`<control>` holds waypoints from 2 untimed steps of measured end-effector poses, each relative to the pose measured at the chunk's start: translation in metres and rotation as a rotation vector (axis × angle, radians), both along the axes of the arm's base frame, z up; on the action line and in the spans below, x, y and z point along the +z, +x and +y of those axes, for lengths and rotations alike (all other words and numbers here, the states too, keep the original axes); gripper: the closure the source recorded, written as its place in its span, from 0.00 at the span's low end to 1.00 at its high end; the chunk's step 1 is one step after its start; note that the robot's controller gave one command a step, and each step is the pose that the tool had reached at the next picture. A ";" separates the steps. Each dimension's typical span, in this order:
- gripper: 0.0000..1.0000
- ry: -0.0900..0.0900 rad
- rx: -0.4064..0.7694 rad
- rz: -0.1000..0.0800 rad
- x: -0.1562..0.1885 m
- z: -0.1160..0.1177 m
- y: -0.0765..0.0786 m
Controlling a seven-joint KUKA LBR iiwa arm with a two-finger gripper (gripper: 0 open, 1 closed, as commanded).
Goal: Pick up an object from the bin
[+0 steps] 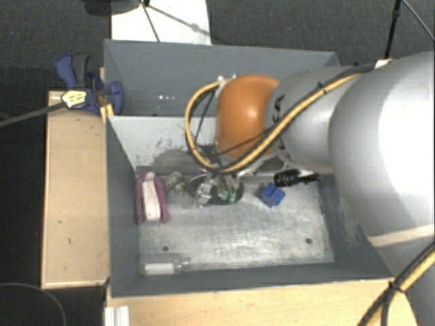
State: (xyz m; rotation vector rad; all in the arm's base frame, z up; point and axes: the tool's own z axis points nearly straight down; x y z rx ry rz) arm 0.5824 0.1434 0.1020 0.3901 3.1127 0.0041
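My gripper [216, 186] hangs low in the back middle of the bin, under the orange cover. Right beneath it lies a small dark thing with green on it [228, 195], partly hidden by the gripper. A small blue block [272, 195] rests just to its right. Behind that block lies a black marker-like thing [293, 178]. A small grey metallic piece [175, 180] sits to the gripper's left.
A purple and pink oblong thing [151, 197] lies against the bin's left wall. A thin white stick [163, 268] lies along the front left edge. The arm covers the bin's right and back.
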 end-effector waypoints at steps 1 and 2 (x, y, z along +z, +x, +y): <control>1.00 0.000 -0.001 -0.001 0.016 0.000 0.001; 1.00 0.001 -0.002 -0.001 0.052 0.000 0.002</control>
